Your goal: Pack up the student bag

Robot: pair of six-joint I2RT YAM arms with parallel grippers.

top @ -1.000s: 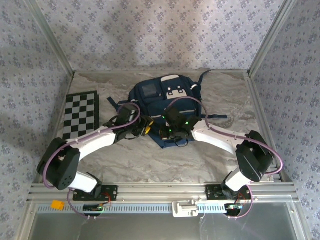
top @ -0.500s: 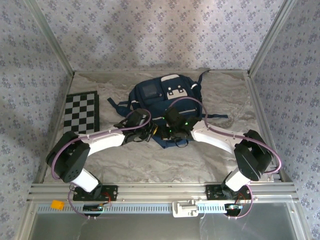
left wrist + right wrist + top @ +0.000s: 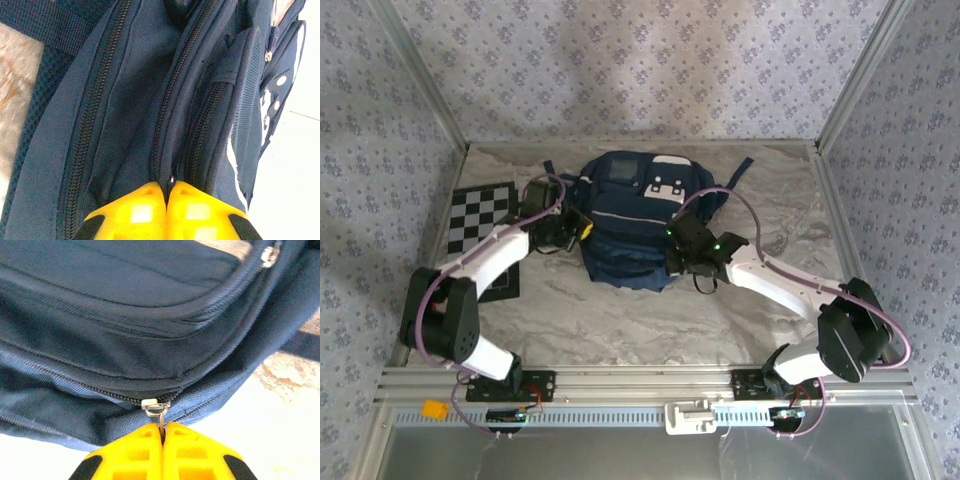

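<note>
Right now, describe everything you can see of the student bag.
The student bag is a navy fabric backpack with white stripes and a white-flapped front pocket. It lies flat, front up, on the marbled table, with a dark strap trailing off behind it. Several zipper tracks run along its sides. The left gripper is closed on the bag at the end of one zipper track. The right gripper pinches a metal zipper pull on the opposite side.

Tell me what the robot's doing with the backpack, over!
Left pincer shut on a zipper. Right pincer shut on a metal zipper pull. Backpack flat on the table. Chessboard lies left, apart from it.
</note>
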